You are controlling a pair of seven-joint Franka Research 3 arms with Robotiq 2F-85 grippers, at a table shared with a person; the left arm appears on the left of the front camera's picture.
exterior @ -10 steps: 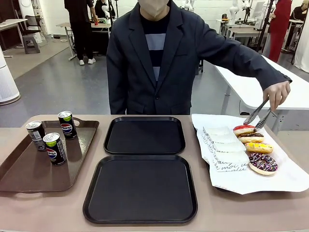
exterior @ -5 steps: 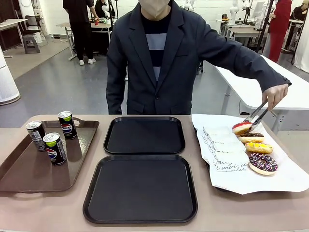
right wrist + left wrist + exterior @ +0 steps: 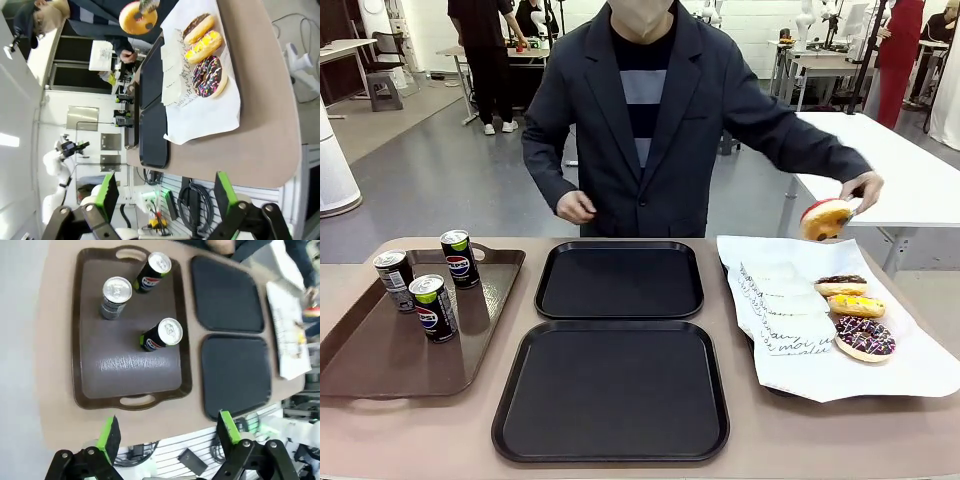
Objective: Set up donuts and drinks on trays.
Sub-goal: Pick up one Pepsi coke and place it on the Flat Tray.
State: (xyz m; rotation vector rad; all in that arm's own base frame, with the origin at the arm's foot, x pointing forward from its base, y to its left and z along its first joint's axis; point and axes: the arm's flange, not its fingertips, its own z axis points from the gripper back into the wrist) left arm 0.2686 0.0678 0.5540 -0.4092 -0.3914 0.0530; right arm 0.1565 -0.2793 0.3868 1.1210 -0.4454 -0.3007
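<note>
Two black trays sit mid-table, one far (image 3: 619, 279) and one near (image 3: 611, 390), both bare. Three Pepsi cans (image 3: 432, 307) (image 3: 459, 258) (image 3: 394, 279) stand on a brown tray (image 3: 380, 360) at the left. The person's hand holds tongs gripping a red-iced donut (image 3: 824, 218) in the air, above the white paper (image 3: 780, 310). Three more donuts lie on that paper: chocolate (image 3: 841, 286), yellow (image 3: 855, 305) and dark sprinkled (image 3: 864, 337). My left gripper (image 3: 167, 434) hangs open high above the table's left edge. My right gripper (image 3: 162, 193) is open off the table's right end.
The person stands at the far side, the other hand (image 3: 576, 207) held near the waist. The brown tray (image 3: 95, 385) has handle cut-outs at both ends. Bare tabletop (image 3: 260, 125) surrounds the paper on the right. A white table (image 3: 910, 190) stands behind at the right.
The person has lifted the red-iced donut off the paper with the tongs, raising it up and away from the row. The other hand has come into view.
</note>
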